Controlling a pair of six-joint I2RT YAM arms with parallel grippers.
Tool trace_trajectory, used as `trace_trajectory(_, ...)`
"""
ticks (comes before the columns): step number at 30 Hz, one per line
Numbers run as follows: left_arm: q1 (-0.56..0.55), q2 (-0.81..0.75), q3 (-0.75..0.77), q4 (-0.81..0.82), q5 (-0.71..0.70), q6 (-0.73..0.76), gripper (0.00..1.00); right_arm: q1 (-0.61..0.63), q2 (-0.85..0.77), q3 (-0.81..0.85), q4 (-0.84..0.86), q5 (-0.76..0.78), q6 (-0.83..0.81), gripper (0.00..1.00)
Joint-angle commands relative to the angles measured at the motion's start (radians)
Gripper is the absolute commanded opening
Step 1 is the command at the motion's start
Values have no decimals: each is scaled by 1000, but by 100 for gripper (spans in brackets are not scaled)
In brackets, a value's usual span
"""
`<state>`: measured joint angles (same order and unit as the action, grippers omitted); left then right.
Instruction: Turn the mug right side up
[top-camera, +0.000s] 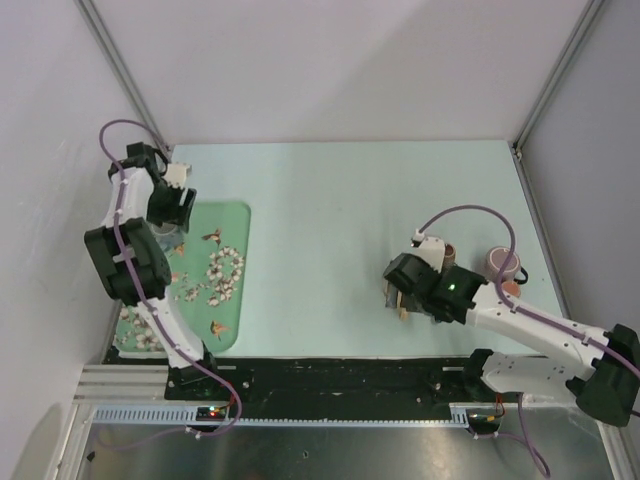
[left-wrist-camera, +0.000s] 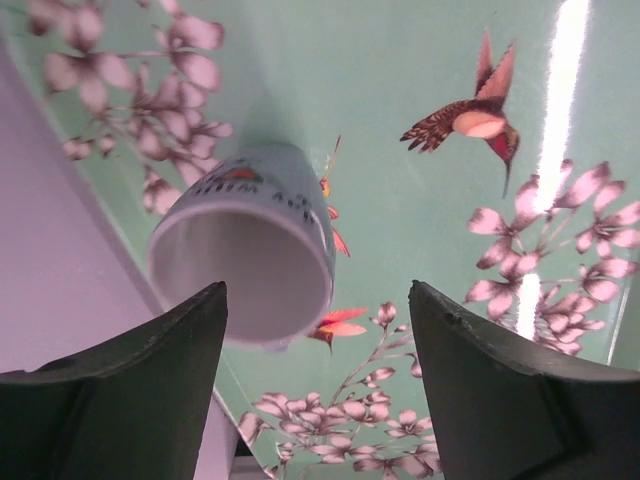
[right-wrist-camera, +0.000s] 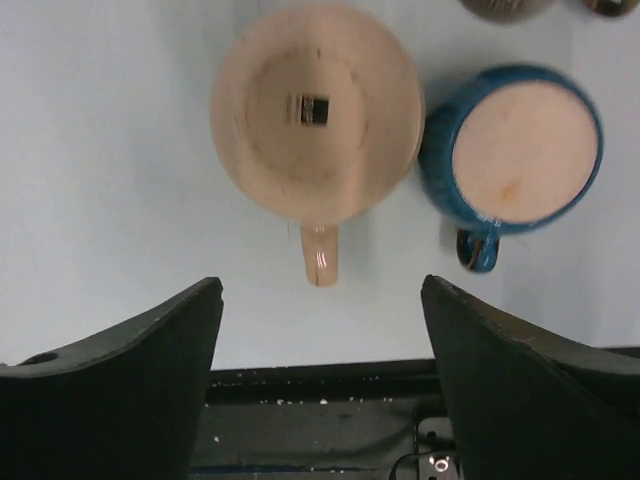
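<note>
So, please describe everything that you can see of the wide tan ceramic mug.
The wide tan ceramic mug stands upside down on the pale table, its round base up, with a small dark mark in the middle. Its one handle points toward the table's near edge. The dark blue mug sits close beside it; contact is unclear. Nothing grips it.

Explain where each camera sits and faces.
Top: above and behind, facing down at the table; left arm and right arm show.
Left wrist: on the left arm, facing down at a small mug on the tray; fingers show.
Right wrist: on the right arm, facing down at the upside-down mug; fingers show.
Top and left wrist share the tray.
</note>
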<state>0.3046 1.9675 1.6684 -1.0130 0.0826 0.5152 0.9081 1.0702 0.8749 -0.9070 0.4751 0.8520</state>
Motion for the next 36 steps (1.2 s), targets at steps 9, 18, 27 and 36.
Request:
trace_trajectory(9,-128,-463,-46,-3,67,-29,86,38,106,-156,134,56,178,56)
trace_trajectory(18,-261,-620,-94,-24,285,-190,87,-34,139,-216,385,-34,-27,9)
trace_trajectory(27,-341,-666,-71,-30,794,-401,99,-57,-71,-153,927,-410,-172,0)
trace_trajectory(36,-439,-664,21,-29,1039,-506,100,-60,15,18,1398,-661,-75,0)
